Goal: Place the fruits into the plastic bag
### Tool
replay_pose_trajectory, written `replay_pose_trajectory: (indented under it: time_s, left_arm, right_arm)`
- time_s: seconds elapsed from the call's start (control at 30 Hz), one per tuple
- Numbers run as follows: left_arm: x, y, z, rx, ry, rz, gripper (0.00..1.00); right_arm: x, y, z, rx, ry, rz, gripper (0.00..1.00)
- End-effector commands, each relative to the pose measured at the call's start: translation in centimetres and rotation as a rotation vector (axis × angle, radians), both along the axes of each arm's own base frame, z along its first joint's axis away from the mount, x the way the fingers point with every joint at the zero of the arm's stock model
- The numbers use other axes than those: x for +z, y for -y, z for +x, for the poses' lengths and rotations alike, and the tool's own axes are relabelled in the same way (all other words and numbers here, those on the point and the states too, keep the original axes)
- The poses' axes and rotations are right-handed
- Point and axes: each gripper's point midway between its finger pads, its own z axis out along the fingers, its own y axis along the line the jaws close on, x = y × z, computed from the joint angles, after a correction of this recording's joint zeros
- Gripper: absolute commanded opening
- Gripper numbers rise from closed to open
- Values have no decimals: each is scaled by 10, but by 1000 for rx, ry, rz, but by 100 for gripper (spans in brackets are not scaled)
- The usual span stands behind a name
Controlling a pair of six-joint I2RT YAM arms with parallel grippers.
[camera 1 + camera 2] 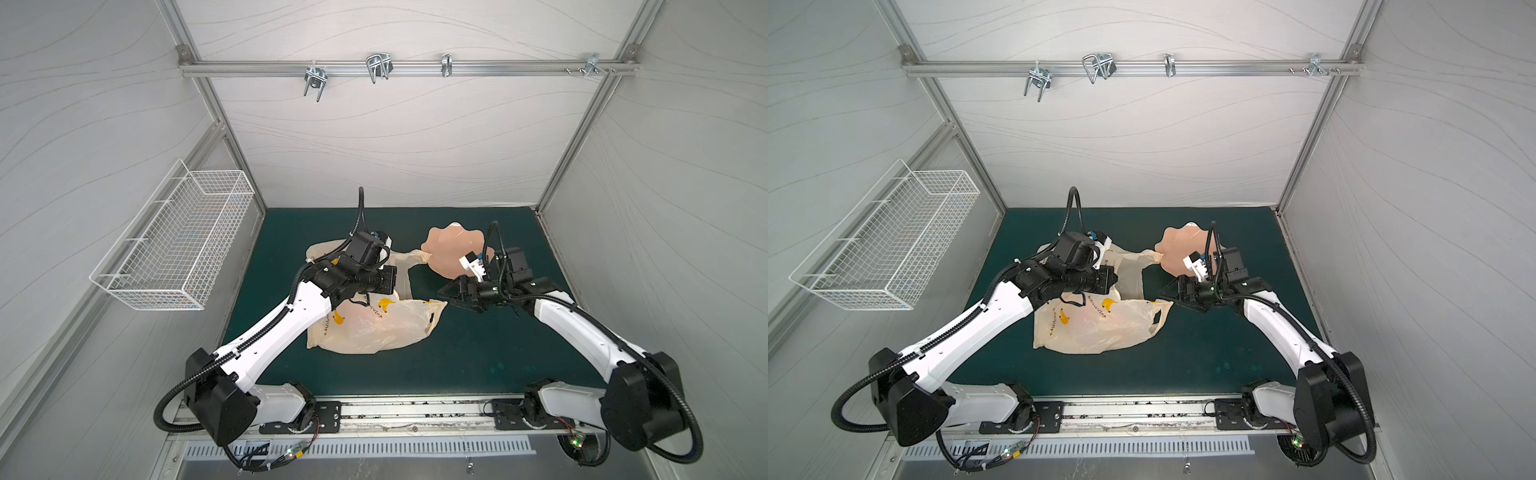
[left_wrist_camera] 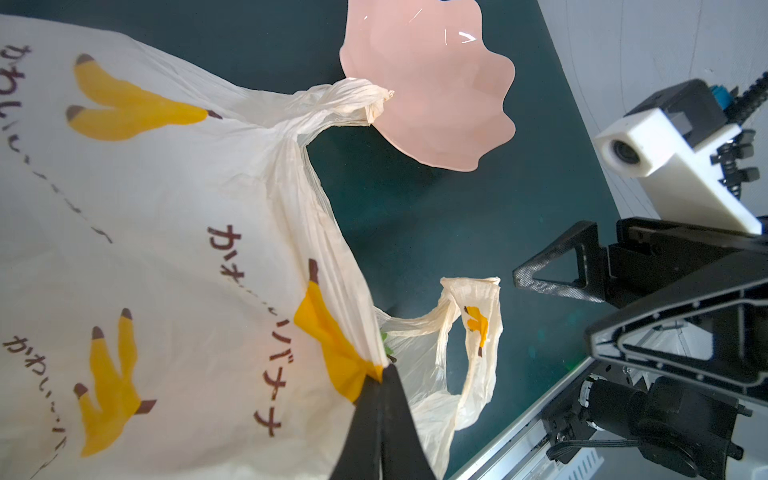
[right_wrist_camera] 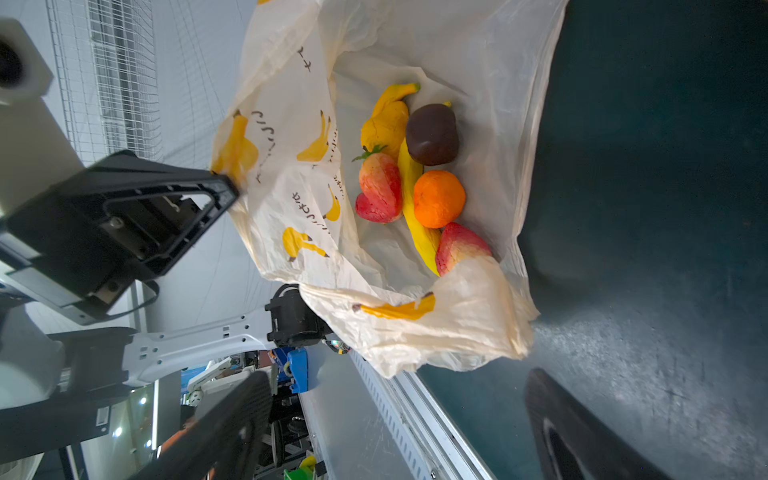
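Two grippers, opposite states: left gripper (image 2: 380, 384) pressed together on a fold of the plastic bag (image 1: 374, 328) at its mouth, holding it up; right gripper (image 1: 444, 296) spread and empty, just right of that mouth at frame centre, arm low, pointing left. The mouth opens toward it. Inside lie the banana (image 3: 417, 232), orange (image 3: 438, 198), lemon (image 3: 386, 120), dark brown fruit (image 3: 432, 134) and two strawberries (image 3: 380, 191). Pink scalloped dish (image 1: 449, 249), upper right of the bag, is bare. Judgement: loading looks complete.

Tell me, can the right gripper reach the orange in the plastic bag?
Probably yes: the left gripper holds the plastic bag open, the orange lies uncovered, and the right gripper is open nearby.
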Motion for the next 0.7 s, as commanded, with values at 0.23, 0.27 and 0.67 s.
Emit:
replay_pose_trajectory:
  time_s: [0.23, 0.27, 0.67]
  left_arm:
    - [15, 3, 4, -19, 29, -10, 0]
    - [15, 4, 4, -21, 28, -9, 0]
    - [15, 4, 3, -22, 20, -11, 0]
  right_arm:
    - [-32, 13, -23, 5, 28, -65, 87]
    - [-37, 12, -24, 11, 21, -70, 85]
    - [-86, -17, -11, 64, 11, -175, 72]
